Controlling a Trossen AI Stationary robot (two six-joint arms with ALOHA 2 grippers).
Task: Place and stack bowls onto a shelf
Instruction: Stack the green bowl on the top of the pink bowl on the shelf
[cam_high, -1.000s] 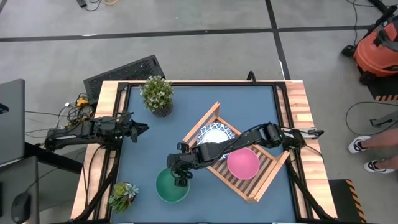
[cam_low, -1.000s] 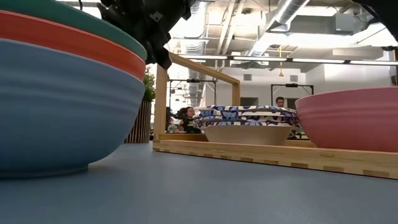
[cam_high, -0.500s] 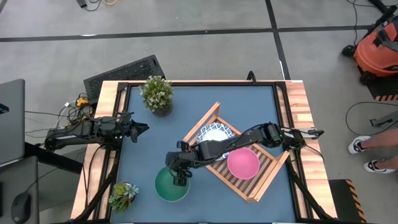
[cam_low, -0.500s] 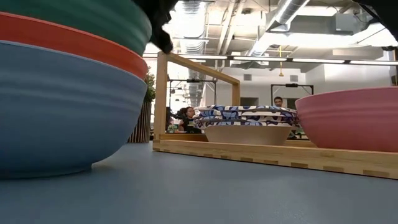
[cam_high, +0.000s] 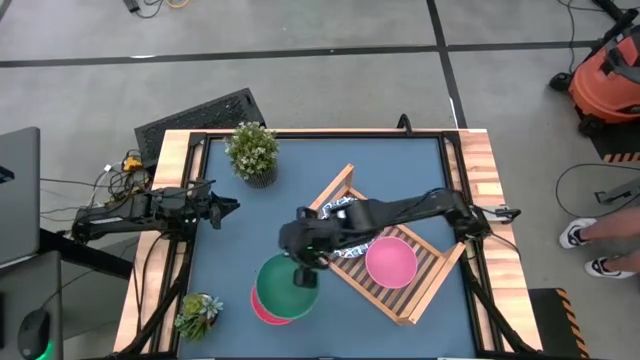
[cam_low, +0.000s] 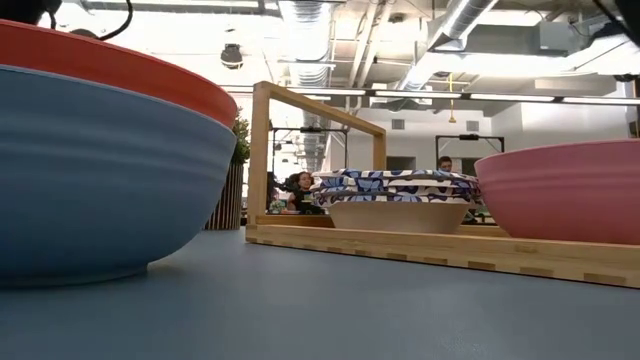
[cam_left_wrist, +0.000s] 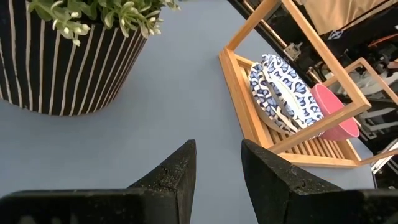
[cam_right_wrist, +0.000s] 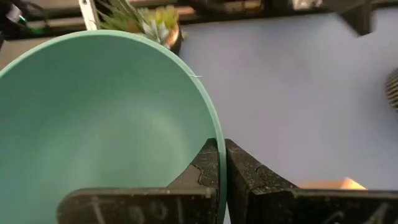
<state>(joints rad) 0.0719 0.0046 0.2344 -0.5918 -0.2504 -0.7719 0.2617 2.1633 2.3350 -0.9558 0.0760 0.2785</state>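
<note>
A green bowl (cam_high: 283, 285) hangs above the stack it came from, with my right gripper (cam_high: 303, 277) shut on its rim. Below it the red bowl (cam_high: 262, 310) sits nested in the light blue bowl (cam_low: 100, 190), which rests on the table by its foot. The light-wood shelf (cam_high: 420, 290) lies at an angle at centre right. It holds blue-patterned white bowls (cam_high: 338, 214) and a pink bowl (cam_high: 390, 263). My left gripper (cam_high: 230, 207) waits open at the table's left, near the striped plant pot (cam_left_wrist: 56, 62). My right gripper pinches the green bowl's rim (cam_right_wrist: 217, 140) on the side toward the shelf, one finger inside the bowl and one outside. The fingers slant down from the table's right side. The bowl is lifted clear of the red bowl and hangs from the pinched rim.
A potted plant (cam_high: 252, 152) stands at the far left and a smaller one (cam_high: 198, 313) at the near left corner. Wooden rails (cam_high: 175, 200) frame the blue table top. A person's feet (cam_high: 585, 250) show beyond the right edge.
My right gripper has risen with the green bowl, lifting it off the stack and a little toward the shelf. The red and light blue bowls have stayed where they were. In the low view the green bowl has gone up out of sight.
</note>
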